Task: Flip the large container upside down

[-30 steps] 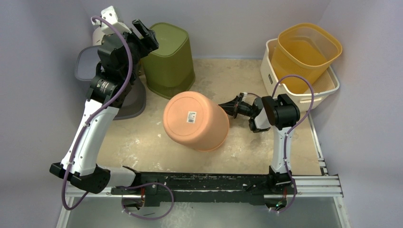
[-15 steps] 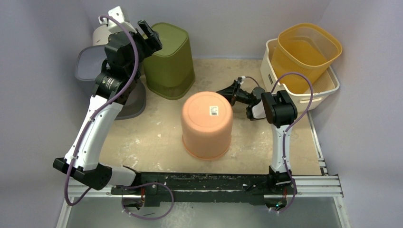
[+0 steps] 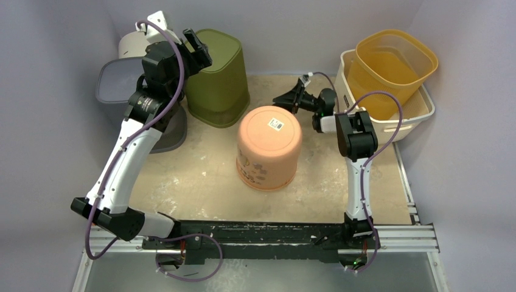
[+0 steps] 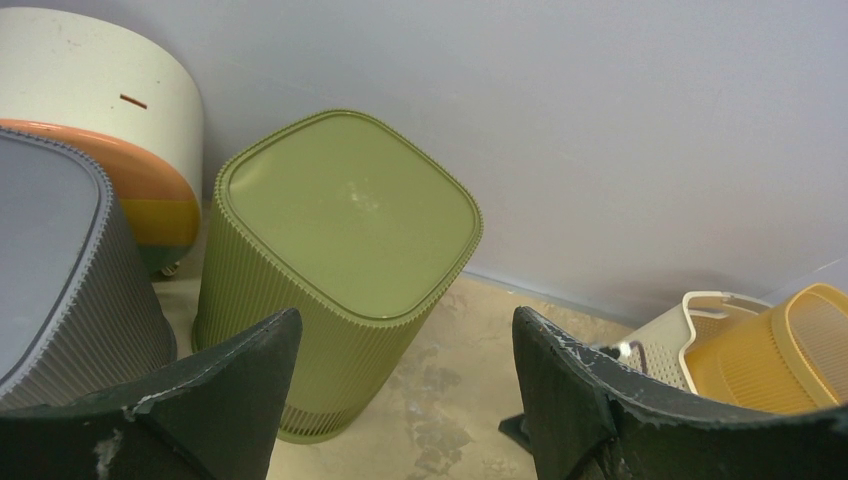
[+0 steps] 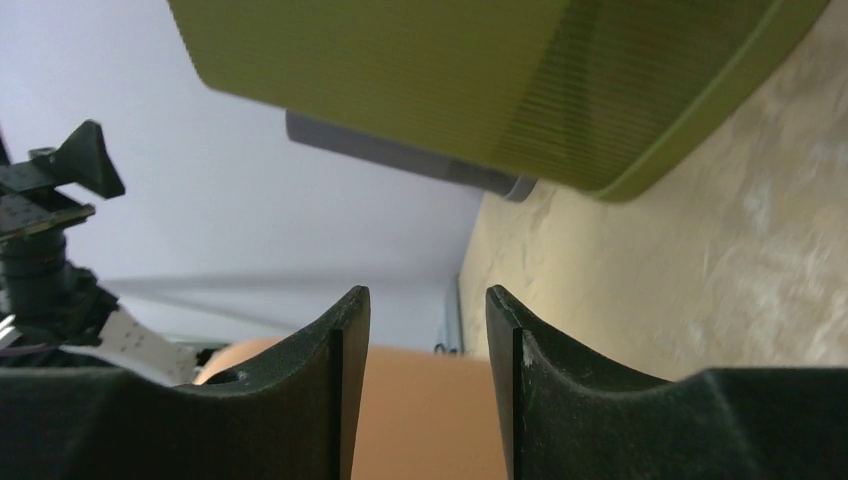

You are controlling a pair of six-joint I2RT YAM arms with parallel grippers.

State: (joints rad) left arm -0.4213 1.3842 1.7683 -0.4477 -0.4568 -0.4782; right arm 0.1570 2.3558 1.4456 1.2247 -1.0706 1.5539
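Peach-orange plastic, that is the large container (image 3: pixel 268 149). It stands in the middle of the table (image 3: pixel 201 176) with its mouth down and its flat base, sticker and all, facing up. From where I stand the turning looks as good as done. What remains, I would say, is for the arm to leave without upsetting it.

The right gripper (image 3: pixel 287 97) hovers just past the far right edge of that upturned base, lower than it. Its jaws are parted with nothing between them. In its own wrist view the fingers (image 5: pixel 340 400) frame an open gap, and the container's orange side shows low down in that gap. It is near the gripper, but I cannot see it touching either finger.

To finish cleanly, the gripper should rise and draw back toward the far right, away from the container. It should not sweep sideways across the top. The container is tall and probably light, so a nudge at its upper edge could rock it or slide it on the table.

The left gripper (image 3: pixel 198 45) is well apart from all this, raised at the far left above the green bin (image 3: pixel 216 76). Its jaws are spread wide and empty. It has no part to play here and is best kept where it is.
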